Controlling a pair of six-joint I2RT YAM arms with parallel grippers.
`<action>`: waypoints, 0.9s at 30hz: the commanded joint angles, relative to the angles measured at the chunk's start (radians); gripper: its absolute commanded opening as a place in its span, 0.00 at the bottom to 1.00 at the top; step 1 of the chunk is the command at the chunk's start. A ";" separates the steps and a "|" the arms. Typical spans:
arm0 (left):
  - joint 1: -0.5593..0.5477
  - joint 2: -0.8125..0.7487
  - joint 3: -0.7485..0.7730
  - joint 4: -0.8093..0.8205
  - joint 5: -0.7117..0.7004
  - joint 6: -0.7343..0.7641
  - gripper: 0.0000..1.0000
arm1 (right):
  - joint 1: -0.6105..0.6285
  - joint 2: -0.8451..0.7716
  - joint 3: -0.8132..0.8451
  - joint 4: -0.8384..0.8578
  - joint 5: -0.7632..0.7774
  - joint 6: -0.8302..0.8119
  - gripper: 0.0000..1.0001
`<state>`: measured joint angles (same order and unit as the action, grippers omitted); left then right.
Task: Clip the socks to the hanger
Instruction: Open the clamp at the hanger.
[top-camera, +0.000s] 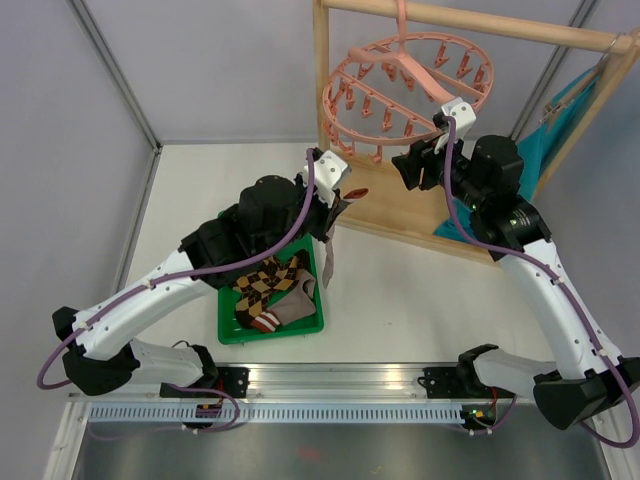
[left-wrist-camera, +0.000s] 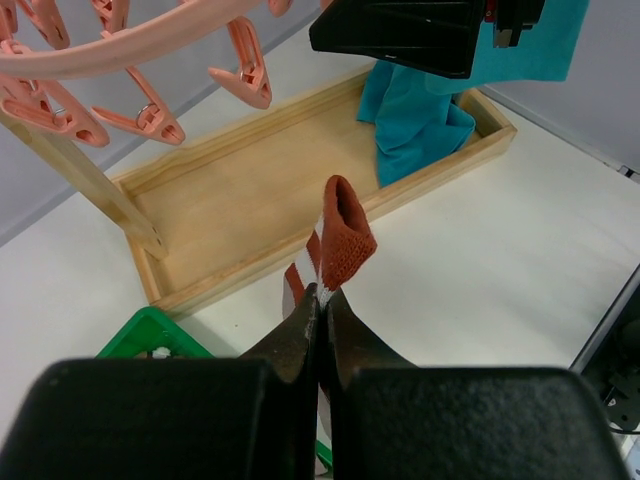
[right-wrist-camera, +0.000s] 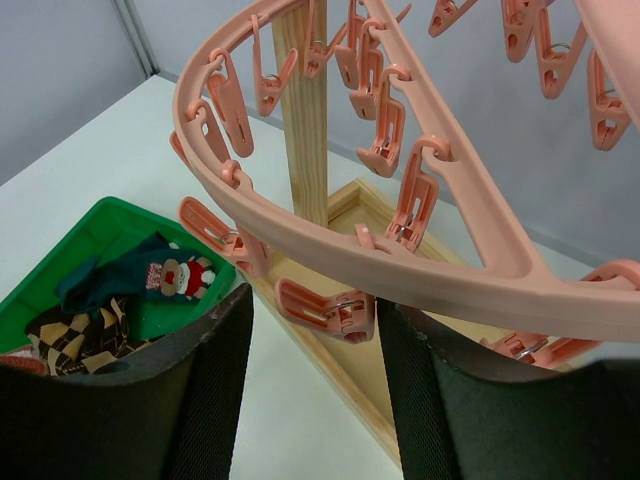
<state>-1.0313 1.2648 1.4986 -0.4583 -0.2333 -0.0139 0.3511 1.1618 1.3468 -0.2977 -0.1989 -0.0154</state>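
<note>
**A:** Which step is in hand?

**B:** Carrying one sock to a peg. The left gripper (left-wrist-camera: 318, 295) is pinched tight on the held sock (left-wrist-camera: 345, 240). The sock's rust-red end stands above the fingertips and the rest dangles over the far right corner of the green tray (top-camera: 300, 330). It is raised between the tray and the base of the wooden frame (right-wrist-camera: 305, 120), short of the hanger (right-wrist-camera: 300, 218).

**A:** Right arm?

**B:** The right gripper (right-wrist-camera: 315, 305) is up at the hanger's near rim, jaws apart, with one peg (right-wrist-camera: 330, 308) between them. A gap shows on one side, so I read it as not yet squeezing.

**A:** The other socks?

**B:** They lie in the tray, near the bench's near edge and left of middle: the argyle sock (top-camera: 265, 283), the grey-brown sock (top-camera: 290, 308) with its striped cuff, and the teal sock (right-wrist-camera: 150, 272). No peg in view has a sock on it.

**A:** Next move?

**B:** My judgement is that the right gripper must press the peg's tails to open its mouth. The left then lifts the sock's edge into the mouth. The peg should be let go first, and the sock after it. The ring hangs free, so it may swing under the push.
</note>
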 joint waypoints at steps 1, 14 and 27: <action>0.007 -0.005 -0.001 0.055 0.026 -0.032 0.02 | 0.011 -0.008 0.029 0.052 0.019 -0.008 0.59; 0.010 0.024 -0.009 0.095 0.071 -0.049 0.02 | 0.029 -0.001 0.057 0.054 0.052 0.012 0.39; 0.022 0.050 -0.101 0.286 0.135 -0.061 0.02 | 0.057 -0.004 0.097 0.011 0.075 0.144 0.00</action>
<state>-1.0218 1.3136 1.4216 -0.2996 -0.1303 -0.0448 0.3992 1.1622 1.3952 -0.3000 -0.1471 0.0795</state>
